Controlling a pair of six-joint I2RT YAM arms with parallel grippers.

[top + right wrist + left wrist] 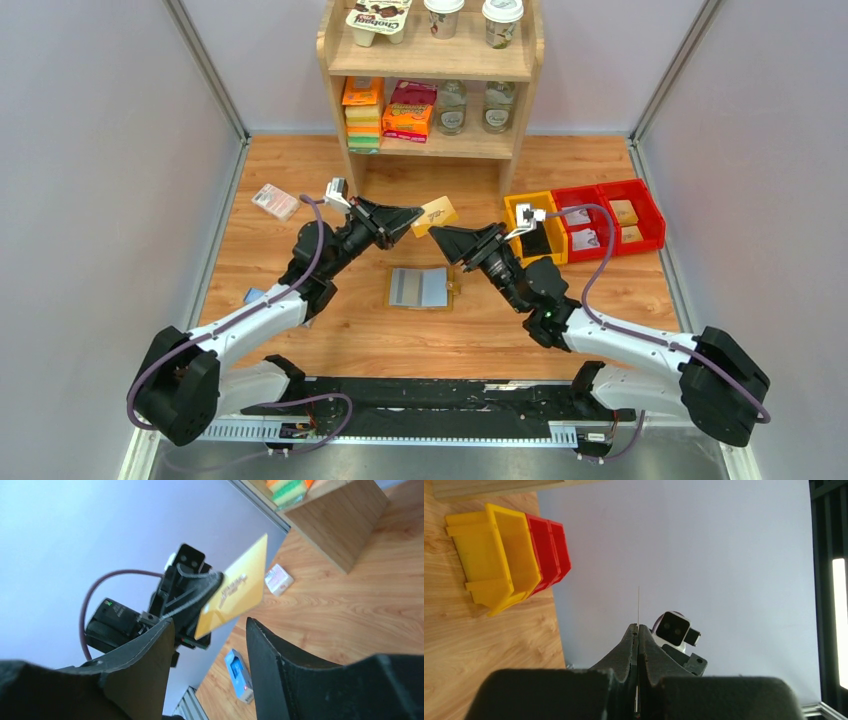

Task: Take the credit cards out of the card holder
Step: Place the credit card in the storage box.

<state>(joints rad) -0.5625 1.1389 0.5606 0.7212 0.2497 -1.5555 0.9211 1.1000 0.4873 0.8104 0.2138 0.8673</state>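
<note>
Aloft, left gripper point(414, 222) tight on gold card point(436, 214), right gripper point(438, 236) agape opposite.

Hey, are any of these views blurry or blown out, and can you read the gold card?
Top view: sharp, evenly lit, but the gold card is too small to read. Right wrist view: the card is slightly blurred, its print unreadable. Left wrist view: a white strip at the right edge is blown out; the card shows only edge-on.
</note>
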